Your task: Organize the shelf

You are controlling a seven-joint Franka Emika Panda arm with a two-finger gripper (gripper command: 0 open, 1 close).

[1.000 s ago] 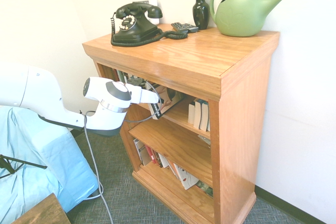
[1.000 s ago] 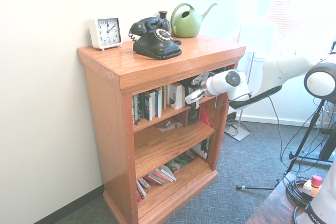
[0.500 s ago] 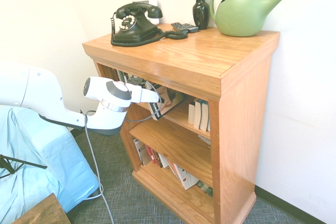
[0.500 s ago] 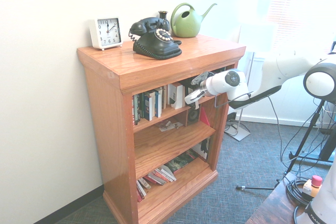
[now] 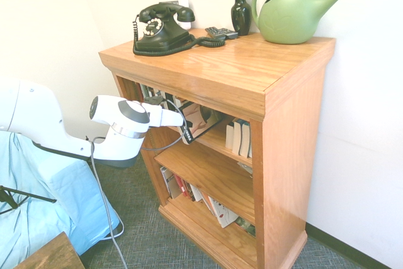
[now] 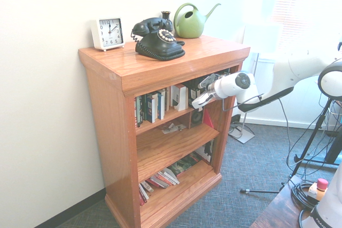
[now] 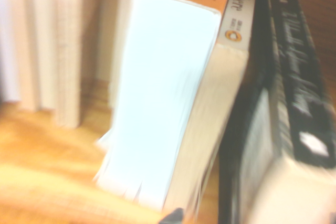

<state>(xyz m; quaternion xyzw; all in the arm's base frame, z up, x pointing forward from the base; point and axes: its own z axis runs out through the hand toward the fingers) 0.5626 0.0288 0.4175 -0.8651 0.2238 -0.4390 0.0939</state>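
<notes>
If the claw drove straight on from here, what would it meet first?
Probably the black book on the upper shelf, though the blurred wrist view leaves depth unclear.

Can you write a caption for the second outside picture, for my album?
A robot arm reaches toward books under a black telephone and green watering can.

Franka arm (image 6: pixel 302 70), second exterior view: glossy white, smooth, rounded housings with thin dark seams; a black underside strip follows the forearm. The wrist section (image 5: pixel 123 127) bears a dark grey circular cap, a dark grey curved panel and a silvery ring. A thin grey cable (image 5: pixel 101 187) hangs from it. Dark lettering marks the white base (image 6: pixel 323 214).
</notes>
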